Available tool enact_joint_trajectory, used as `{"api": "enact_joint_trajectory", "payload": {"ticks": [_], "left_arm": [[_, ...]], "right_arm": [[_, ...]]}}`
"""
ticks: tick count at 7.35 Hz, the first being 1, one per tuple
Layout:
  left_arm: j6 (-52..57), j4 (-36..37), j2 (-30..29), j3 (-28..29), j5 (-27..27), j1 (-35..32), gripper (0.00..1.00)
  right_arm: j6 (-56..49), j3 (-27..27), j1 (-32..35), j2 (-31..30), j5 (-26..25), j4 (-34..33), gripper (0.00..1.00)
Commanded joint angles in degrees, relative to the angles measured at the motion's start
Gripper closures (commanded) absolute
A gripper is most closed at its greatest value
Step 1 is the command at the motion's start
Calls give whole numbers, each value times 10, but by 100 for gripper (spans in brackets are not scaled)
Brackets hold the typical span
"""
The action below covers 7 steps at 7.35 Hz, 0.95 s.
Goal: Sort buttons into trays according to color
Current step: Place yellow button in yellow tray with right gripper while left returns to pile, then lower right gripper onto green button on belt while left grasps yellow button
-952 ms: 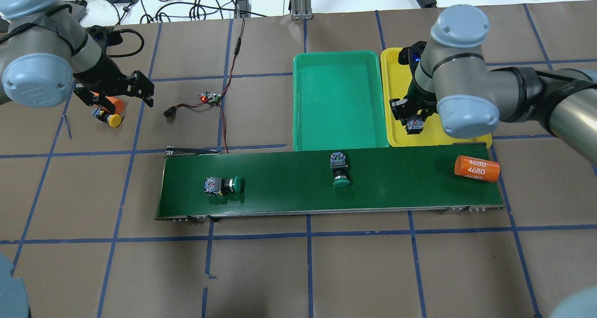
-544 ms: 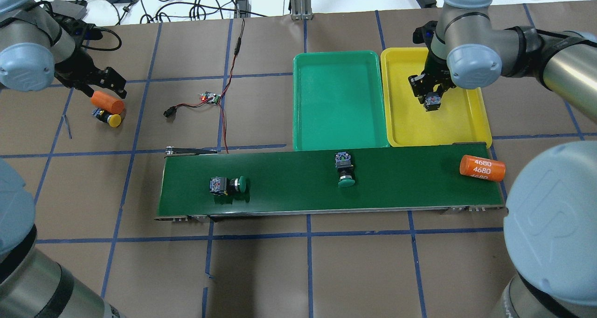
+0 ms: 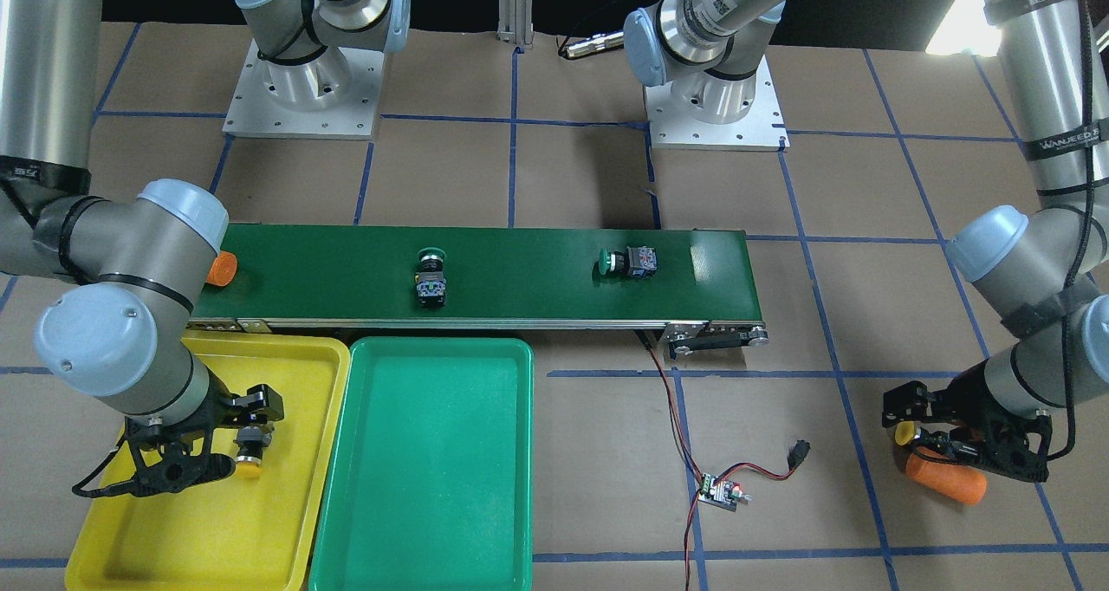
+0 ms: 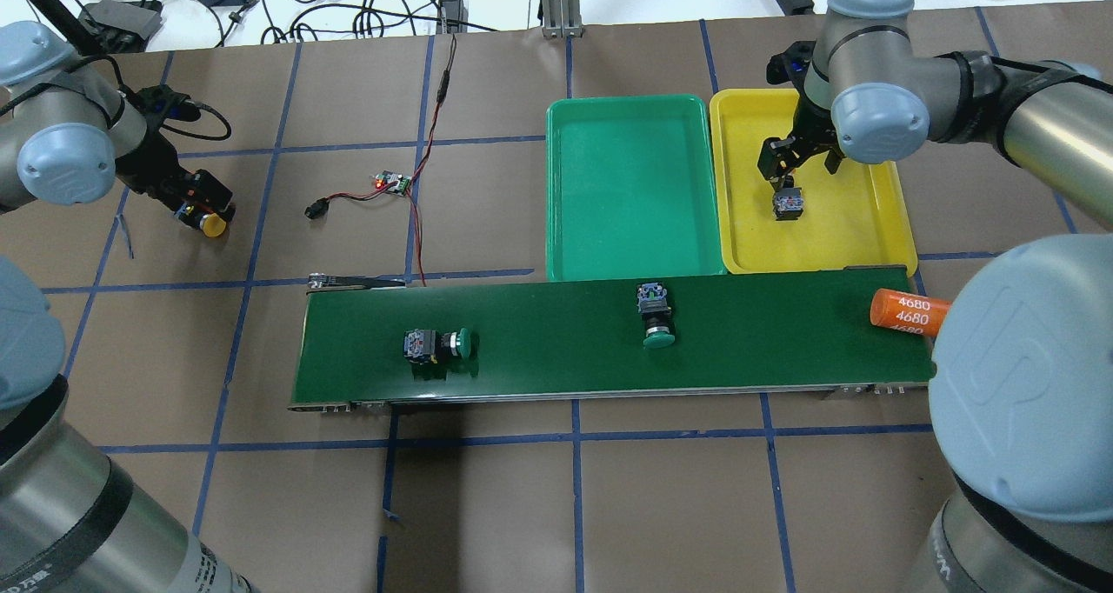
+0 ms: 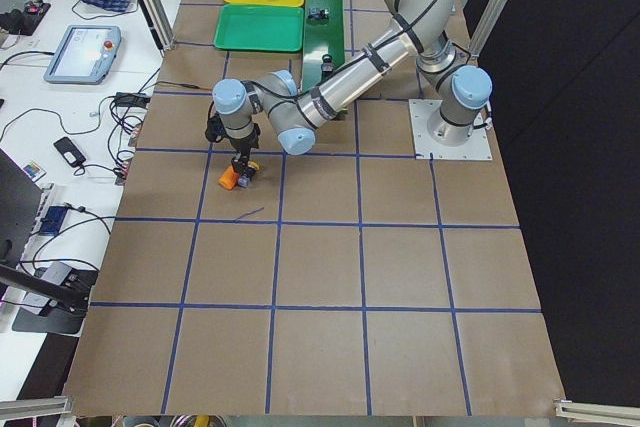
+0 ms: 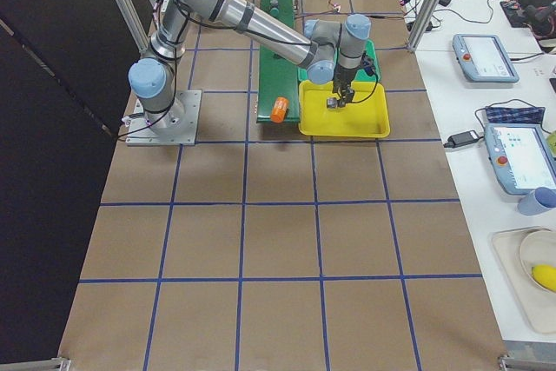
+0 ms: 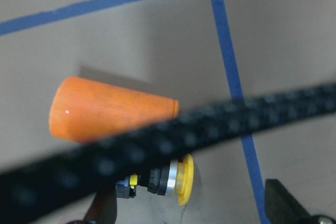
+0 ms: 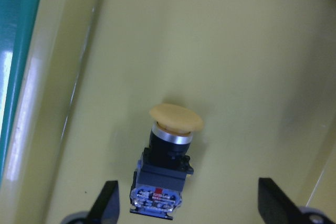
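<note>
Nearest the robot is the brown paper-covered table (image 4: pixel 556 506) with its blue tape grid. Clock bearings are taken on the overhead view, with 12 o'clock pointing away from the robot.

Next out, the long dark green conveyor belt (image 4: pixel 539 376) runs from 9 to 3 o'clock.
- The first green-capped push-button switch (image 4: pixel 439 346) lies on its side toward the 9 o'clock end, cap pointing to 3 o'clock.
- The second green-capped push-button switch (image 4: pixel 655 315) lies past mid-belt, cap pointing to 6 o'clock.
- The orange cylinder marked 4680 (image 4: pixel 904 312) lies at the 3 o'clock end, partly hidden behind the right arm's joint.

Just beyond the belt's far edge is the shallow green plastic tray (image 4: pixel 633 193). The shallow yellow plastic tray (image 4: pixel 861 228) sits just beside it at 3 o'clock.

The first yellow-capped push-button switch (image 4: pixel 788 203) lies on its side on the yellow tray's floor, cap toward 12 o'clock. The right gripper (image 4: pixel 798 165) hangs over it with fingers spread wide. In the wrist view they stand clear of the switch on both sides.

Out at 9 o'clock, well apart from the belt, the left gripper (image 4: pixel 202 206) sits low over the second yellow-capped push-button switch (image 4: pixel 209 223). Its fingers are spread, with the switch lying on the paper between them. I cannot tell whether they touch it. The plain orange cylinder (image 3: pixel 946 480) lies just beside that switch at its 12 o'clock.

The small circuit board with red and black wires (image 4: pixel 393 183) lies between the left gripper and the green tray.
</note>
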Motion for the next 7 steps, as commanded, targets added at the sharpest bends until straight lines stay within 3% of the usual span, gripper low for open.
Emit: {"api": "enact_joint_trajectory", "payload": {"ticks": [1, 7], "left_arm": [[21, 25, -7, 10, 2, 1, 0], [51, 24, -18, 12, -7, 24, 0]], "right_arm": [[2, 6, 3, -26, 4, 24, 0], [138, 192, 102, -219, 14, 24, 0]]}}
